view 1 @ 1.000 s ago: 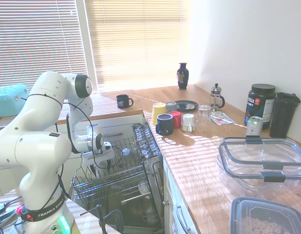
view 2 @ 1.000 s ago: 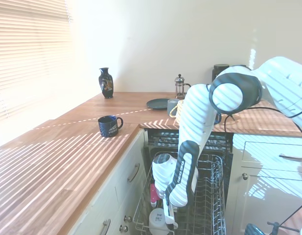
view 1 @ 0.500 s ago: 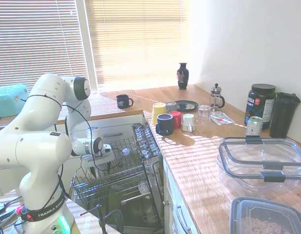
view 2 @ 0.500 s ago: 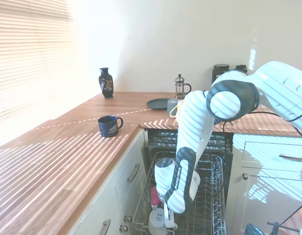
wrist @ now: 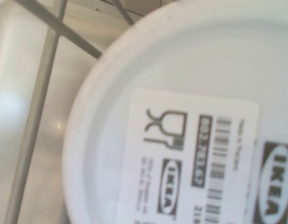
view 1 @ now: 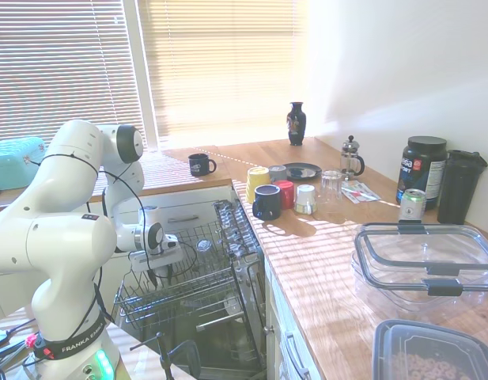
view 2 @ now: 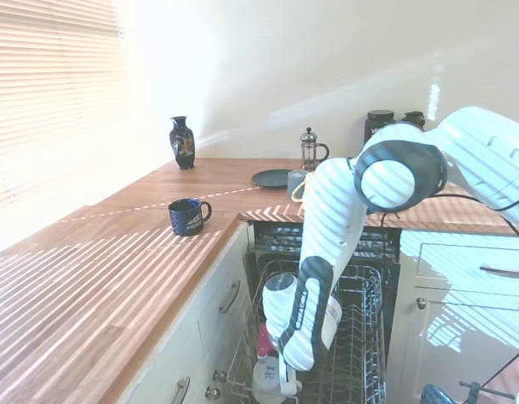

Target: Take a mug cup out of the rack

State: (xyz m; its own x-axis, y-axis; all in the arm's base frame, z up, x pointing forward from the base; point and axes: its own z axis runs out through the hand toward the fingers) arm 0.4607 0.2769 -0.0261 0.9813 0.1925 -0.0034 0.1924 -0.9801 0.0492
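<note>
1. the wrist view was filled by the white underside of the mug cup (wrist: pixel 190 116), upturned; its sticker (wrist: pixel 195 158) read "ikea" beside a glass-and-fork sign and a barcode.
2. the mug cup sat in the rack (view 2: pixel 360 353), at its near left edge, in the second exterior view.
3. the gripper (view 2: pixel 286 380) hung just over the cup; whether its fingers were apart or closed could not be told.
4. further back, a navy mug (view 2: pixel 188 216) with white print stood on the wooden counter (view 2: pixel 99 278).
</note>
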